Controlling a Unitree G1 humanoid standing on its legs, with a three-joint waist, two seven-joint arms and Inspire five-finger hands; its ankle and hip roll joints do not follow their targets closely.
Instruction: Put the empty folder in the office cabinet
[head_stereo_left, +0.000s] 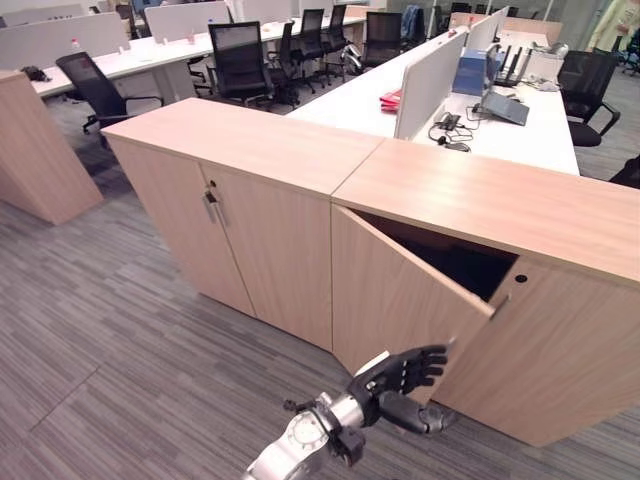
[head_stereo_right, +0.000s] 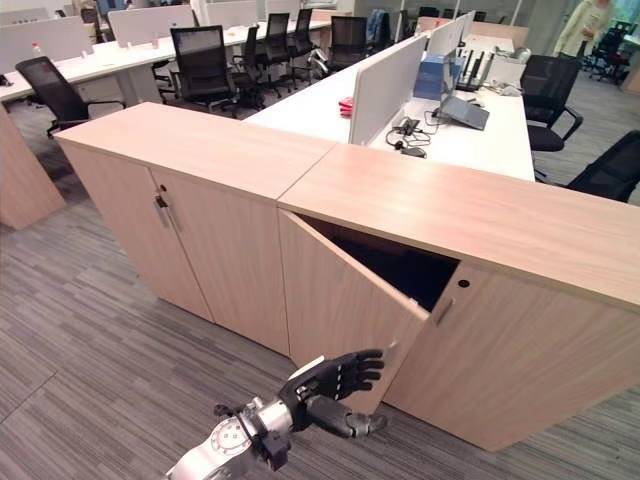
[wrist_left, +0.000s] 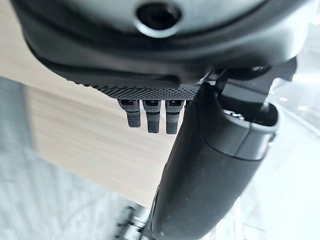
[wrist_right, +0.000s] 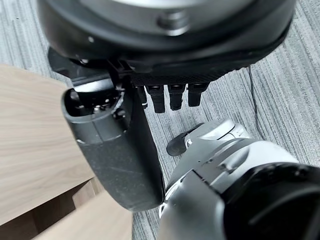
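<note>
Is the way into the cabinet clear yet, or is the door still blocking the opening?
The cabinet door is only partly swung out, still covering most of the opening. The left hand is at the door's free edge, fingers straight. No folder is visible.

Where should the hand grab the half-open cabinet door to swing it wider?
Probably the free vertical edge of the cabinet door, coming from the right, the open side. The door stands ajar with a dark gap behind that edge, so fingers can hook it. The left hand is already at its lower corner.
</note>
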